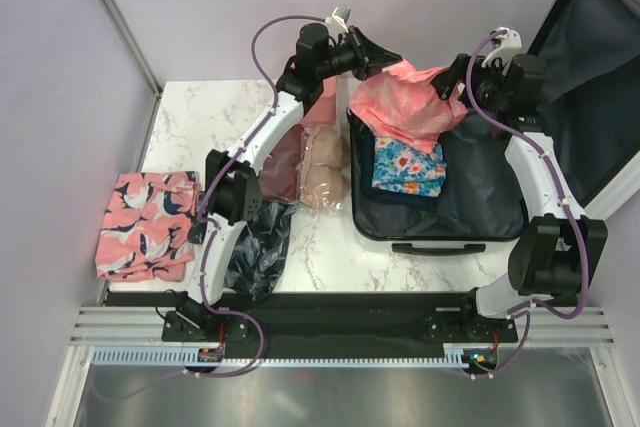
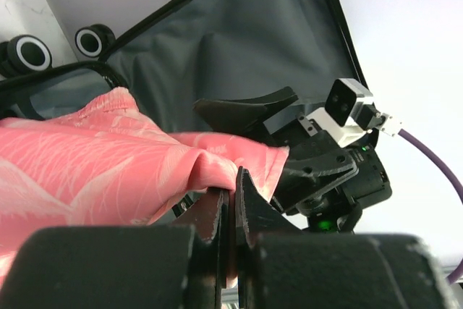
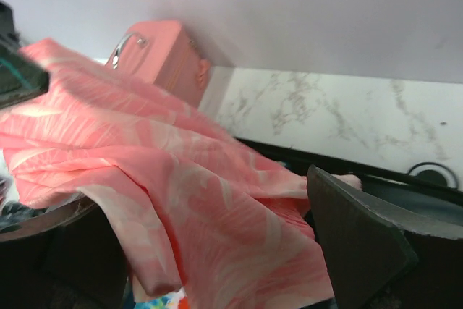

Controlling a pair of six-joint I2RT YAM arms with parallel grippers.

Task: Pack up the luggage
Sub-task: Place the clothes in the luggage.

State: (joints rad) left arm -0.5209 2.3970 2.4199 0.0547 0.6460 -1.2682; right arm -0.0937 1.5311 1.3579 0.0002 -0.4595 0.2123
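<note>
White marble-veined table [image 1: 200,117], and it's busy. On the right side sits the luggage [image 1: 480,187], open, its base flat on the top and its lid leaning back past the table's right edge. Swing to the middle: a maroon garment [image 1: 283,165] and a beige garment [image 1: 323,167] lie side by side, touching, the beige one just beside the luggage's left wall. Toward the near edge, a dark shiny bundle [image 1: 258,247], crumpled. Far left, a folded pink patterned cloth [image 1: 148,224] lies right at the table's left edge. At the back, against the wall, a pink case [image 3: 163,56] with a handle on top.
</note>
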